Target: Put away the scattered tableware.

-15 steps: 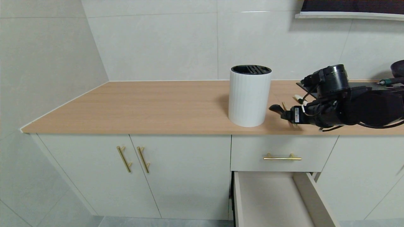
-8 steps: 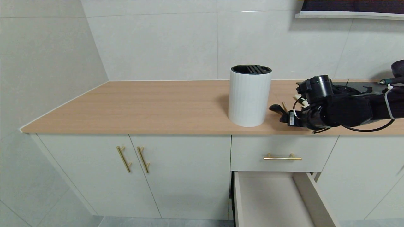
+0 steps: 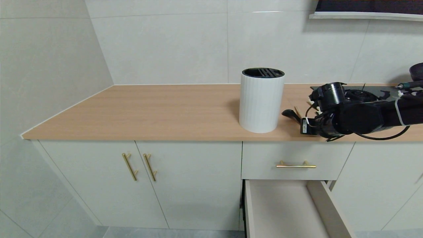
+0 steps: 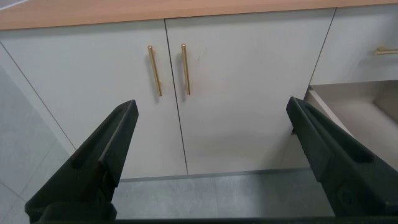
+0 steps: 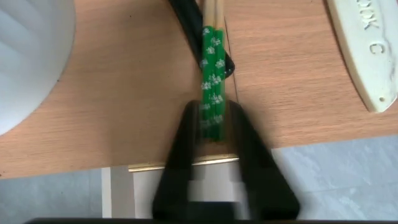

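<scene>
On countertop: two chopsticks (green-ended) between right fingers; one white holder.

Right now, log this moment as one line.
right end effector: shut on chopsticks on counter | left end effector: open, by cupboard doors | drawer: open

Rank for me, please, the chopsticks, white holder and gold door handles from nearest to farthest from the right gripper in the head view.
1. chopsticks: right at the right gripper.
2. white holder: just to its left.
3. gold door handles: far left, lower down.
</scene>
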